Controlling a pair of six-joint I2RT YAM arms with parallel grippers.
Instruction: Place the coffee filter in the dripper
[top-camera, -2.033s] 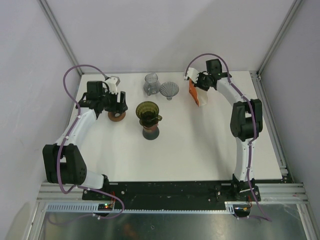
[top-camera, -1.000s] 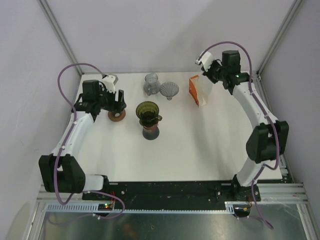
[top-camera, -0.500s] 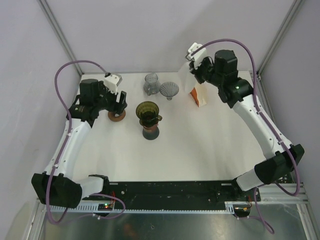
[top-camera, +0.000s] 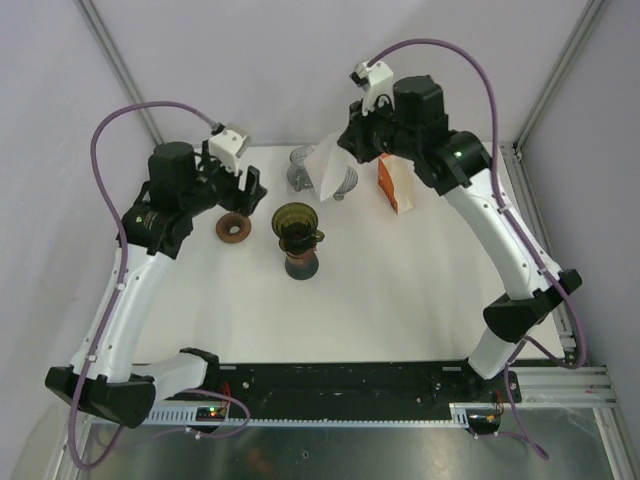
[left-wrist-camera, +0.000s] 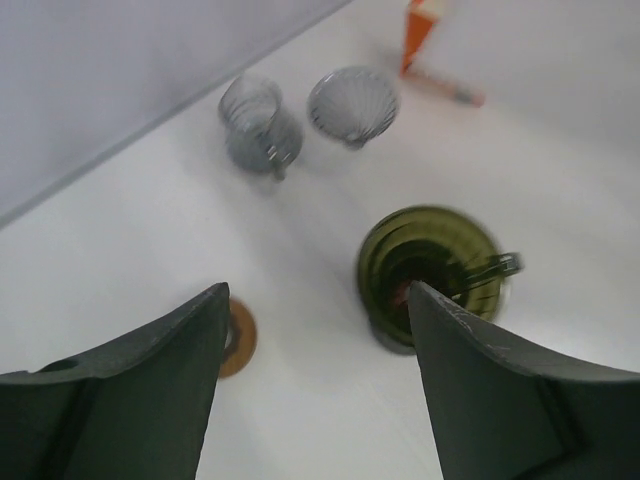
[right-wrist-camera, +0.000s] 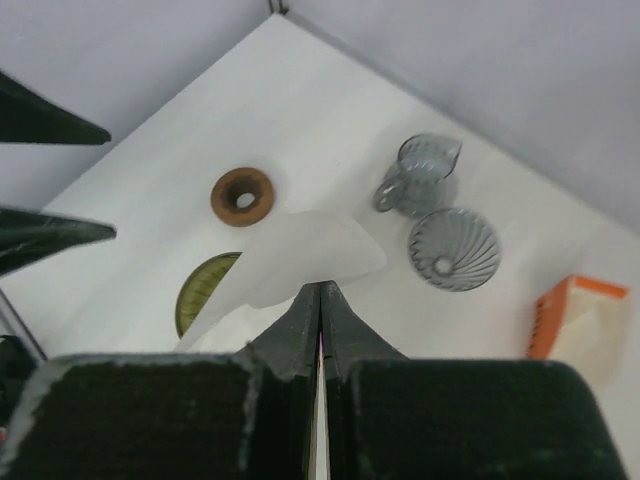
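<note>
Thin white fan-shaped filter (right-wrist-camera: 300, 262), prob. translucent, in R claw (right-wrist-camera: 320, 289)

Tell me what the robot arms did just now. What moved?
The right gripper lifted a white paper filter away from the orange box and carried it left, toward the green dripper. It is shut on the filter. The left gripper rose away from the brown ring, open and empty. The box, ring, green dripper, glass jug and clear dripper stayed put.
</note>
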